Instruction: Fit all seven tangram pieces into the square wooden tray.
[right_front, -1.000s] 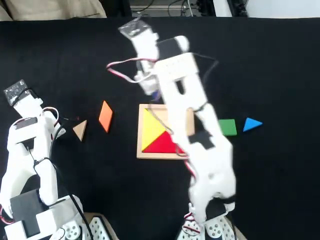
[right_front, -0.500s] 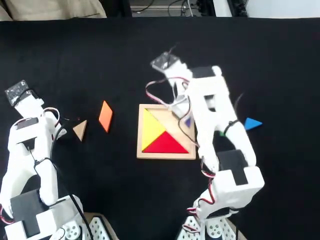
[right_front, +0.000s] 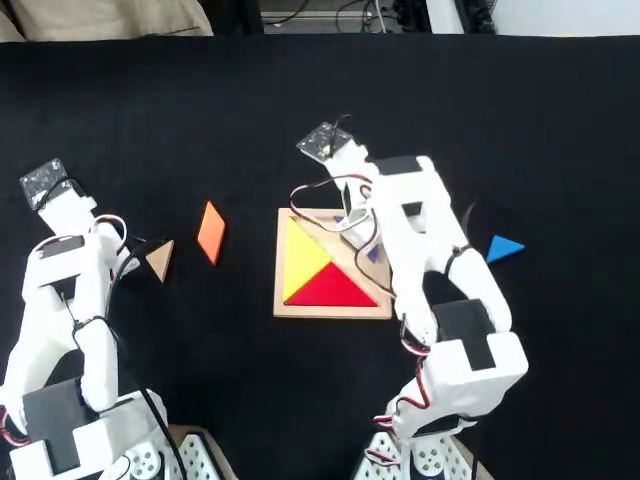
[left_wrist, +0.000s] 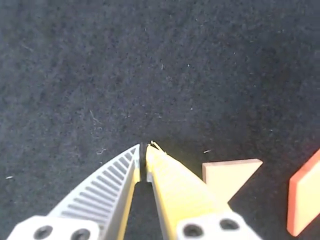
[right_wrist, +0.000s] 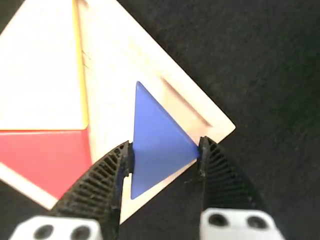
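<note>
The square wooden tray (right_front: 335, 312) lies mid-table. 2 pieces are seated in it: a yellow triangle (right_front: 305, 255) and a red triangle (right_front: 330, 288), edges touching. Over the tray's bare part, just beside both, a dark blue triangle (right_wrist: 155, 140) is pinched between the fingers of the right gripper (right_wrist: 165, 148). Whether it touches the tray floor cannot be told.

On the black table (right_front: 150, 120), left of the tray, lie an orange parallelogram (right_front: 211, 232) and a tan triangle (right_front: 161, 258); a light blue triangle (right_front: 505, 247) lies to the right. The left gripper (left_wrist: 145, 152) is pressed together, empty, near the tan triangle.
</note>
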